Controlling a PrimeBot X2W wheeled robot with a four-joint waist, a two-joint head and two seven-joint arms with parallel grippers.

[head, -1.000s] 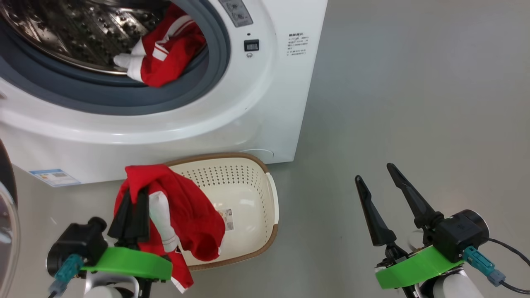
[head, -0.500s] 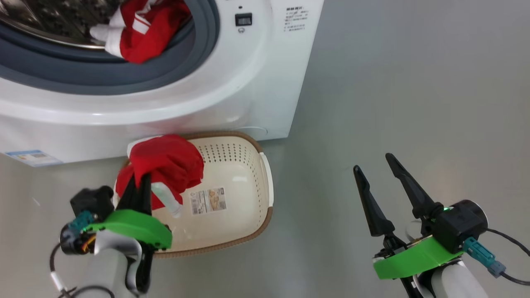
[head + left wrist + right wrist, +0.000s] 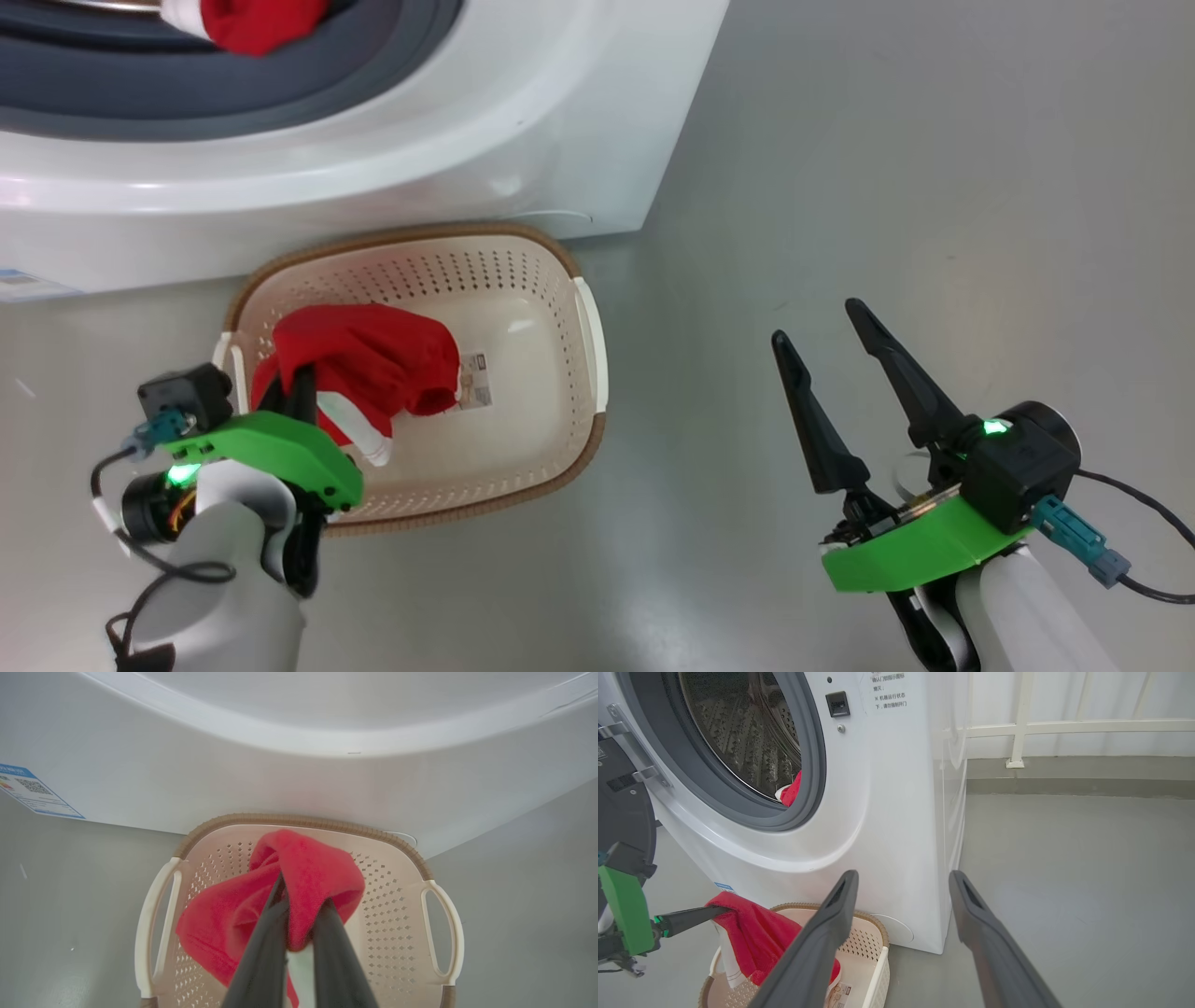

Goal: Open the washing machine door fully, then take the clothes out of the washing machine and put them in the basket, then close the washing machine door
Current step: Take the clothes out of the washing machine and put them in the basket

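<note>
Door (image 3: 623,812) open; left gripper (image 3: 301,392) pinches one garment (image 3: 373,359) over basket (image 3: 590,373), right gripper (image 3: 814,320) spread empty; second garment (image 3: 252,23) in drum (image 3: 738,742), closing outstanding.

We see sticker (image 3: 477,392) partly under red garment (image 3: 373,355); washing machine (image 3: 420,168) opening cut off at top; label (image 3: 32,791) txt unreadable.

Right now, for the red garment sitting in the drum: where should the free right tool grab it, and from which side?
Grip the bunched red fold of the garment at the lower right of the drum mouth, just behind the grey rubber ring. Come straight in from the front, over the ring: the fabric heaps there, so the open right tool should pinch it without reaching deep.
</note>
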